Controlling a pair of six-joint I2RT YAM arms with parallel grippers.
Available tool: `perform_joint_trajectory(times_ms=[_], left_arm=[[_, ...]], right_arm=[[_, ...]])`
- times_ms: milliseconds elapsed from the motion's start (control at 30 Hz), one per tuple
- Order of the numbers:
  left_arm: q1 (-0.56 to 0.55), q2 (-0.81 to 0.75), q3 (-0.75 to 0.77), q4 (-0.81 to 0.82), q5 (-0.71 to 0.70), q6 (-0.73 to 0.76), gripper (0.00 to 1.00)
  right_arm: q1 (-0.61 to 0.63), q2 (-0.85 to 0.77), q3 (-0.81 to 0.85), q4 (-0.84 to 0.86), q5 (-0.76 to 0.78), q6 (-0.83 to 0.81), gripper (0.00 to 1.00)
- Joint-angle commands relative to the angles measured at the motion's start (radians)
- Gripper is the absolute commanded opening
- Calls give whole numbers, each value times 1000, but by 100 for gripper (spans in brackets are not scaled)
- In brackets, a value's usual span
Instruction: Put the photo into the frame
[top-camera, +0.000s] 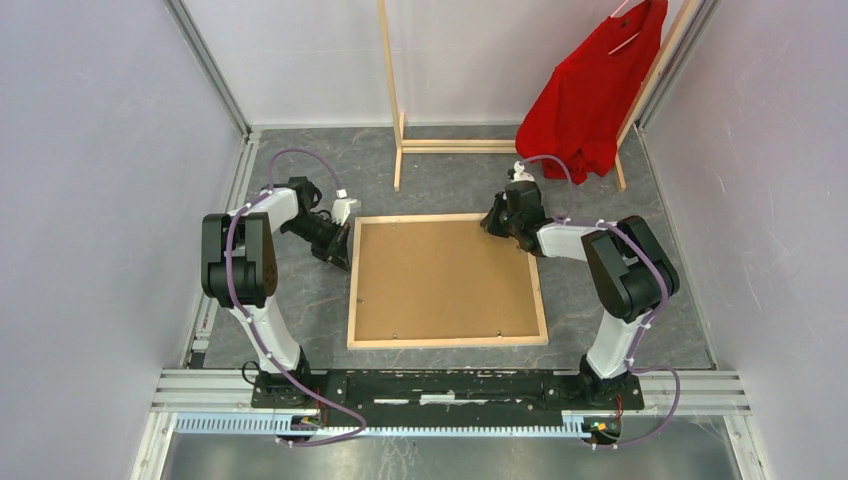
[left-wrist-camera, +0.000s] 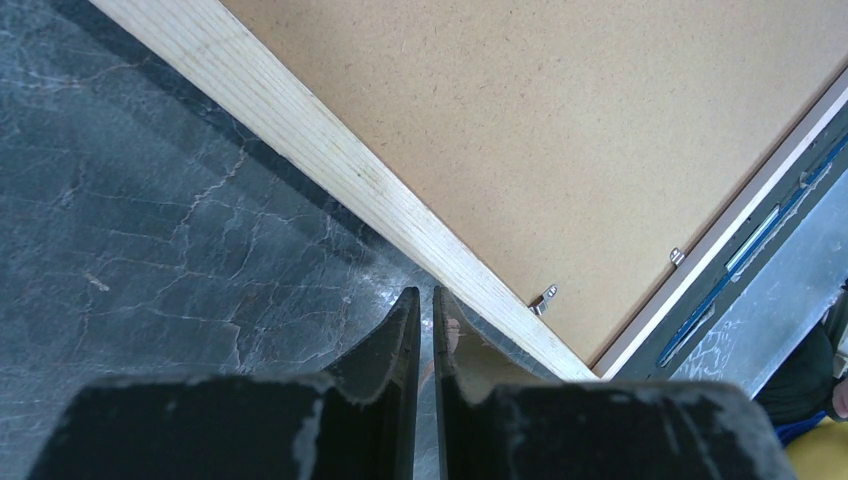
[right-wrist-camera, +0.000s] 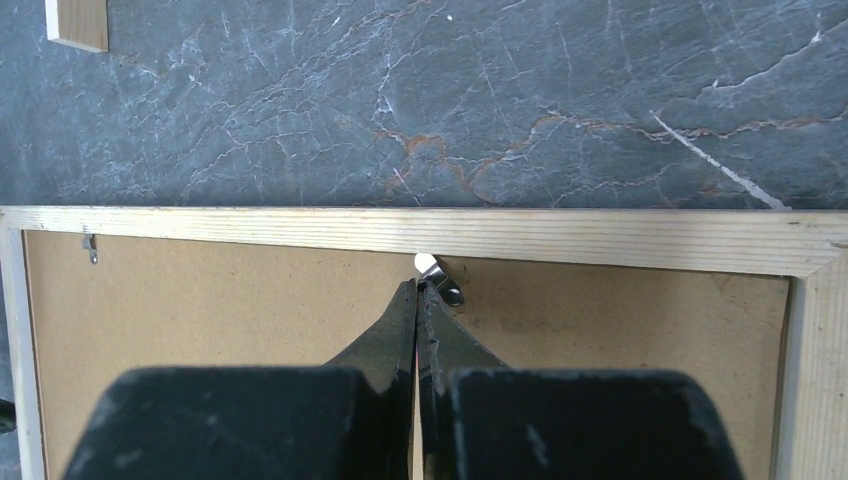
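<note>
Working clip (right-wrist-camera: 441, 281) with closed, empty right tool (right-wrist-camera: 417, 288) to pin photo (right-wrist-camera: 250, 310) in frame (right-wrist-camera: 300, 226); likely steadying it with near-closed, empty left tool (left-wrist-camera: 421, 296).

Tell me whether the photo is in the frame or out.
In. The photo's brown board back lies inside the frame's wood rim on all four sides, with the frame face down.

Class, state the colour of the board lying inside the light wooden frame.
The board is plain brown, clearest in the left wrist view.
</note>
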Motion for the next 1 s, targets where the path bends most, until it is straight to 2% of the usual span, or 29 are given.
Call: perform_joint_trajectory(times_ms=[0,533,733,967], left_arm=[[-4,-42,24,-8,1,38,16],[-4,-48,20,-8,-7,41,16],[-3,-53,16,-9,-9,41,16],[-3,-61,14,-9,-14,41,16]], right_arm=[[2,21,37,3,20,13,0],[2,18,65,-27,100,-15,0],[3,-4,69,-8,58,-30,0],[3,-156,-4,-35,28,-58,5]])
